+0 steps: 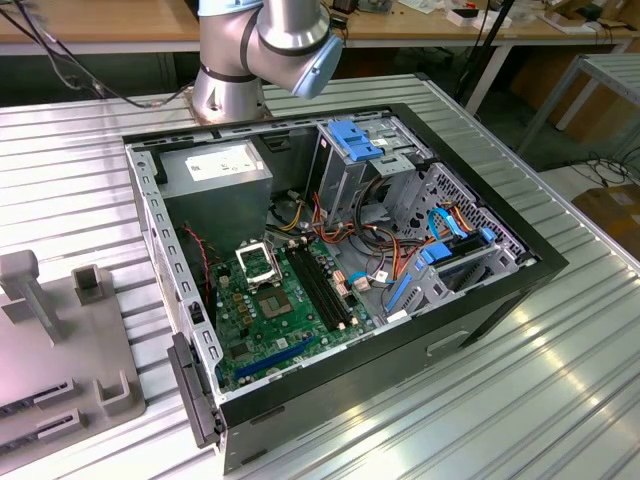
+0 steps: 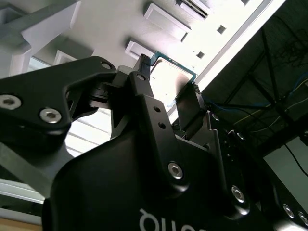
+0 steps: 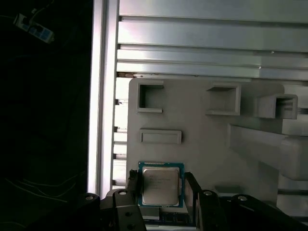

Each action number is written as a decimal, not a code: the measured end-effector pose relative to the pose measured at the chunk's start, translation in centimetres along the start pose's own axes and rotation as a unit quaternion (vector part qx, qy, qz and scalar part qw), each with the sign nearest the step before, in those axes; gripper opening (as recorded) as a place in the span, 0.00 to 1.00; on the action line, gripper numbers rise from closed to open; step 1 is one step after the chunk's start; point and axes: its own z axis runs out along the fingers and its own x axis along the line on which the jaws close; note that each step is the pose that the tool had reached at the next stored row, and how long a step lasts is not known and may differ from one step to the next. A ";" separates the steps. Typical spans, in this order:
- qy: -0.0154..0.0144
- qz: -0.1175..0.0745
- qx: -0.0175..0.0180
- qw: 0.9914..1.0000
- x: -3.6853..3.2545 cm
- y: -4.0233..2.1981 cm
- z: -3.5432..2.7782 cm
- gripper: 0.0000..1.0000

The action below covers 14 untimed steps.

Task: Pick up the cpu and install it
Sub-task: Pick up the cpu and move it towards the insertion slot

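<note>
The cpu is a small square chip with a silver-grey top and a green rim, pinched by two opposite edges between my black fingers. My gripper is shut on it, well above a grey fixture plate. The second wrist view looks along the gripper from below, with the cpu clamped at the fingertips. In the exterior view the open computer case lies on the table, and the socket frame sits on the green motherboard.
The grey fixture plate with raised blocks lies at the exterior view's left. The arm's base stands behind the case. Drive cages, cables and a power supply crowd the case. The ribbed metal table surrounds it.
</note>
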 end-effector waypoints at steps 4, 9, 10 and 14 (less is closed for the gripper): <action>0.000 0.000 0.000 1.000 0.02 0.00 -0.53 0.47; 0.000 0.000 0.000 1.000 0.05 0.01 -1.20 0.47; 0.000 0.000 0.000 1.000 0.06 0.01 -1.31 0.47; 0.000 0.000 0.000 1.000 0.08 0.01 -1.80 0.47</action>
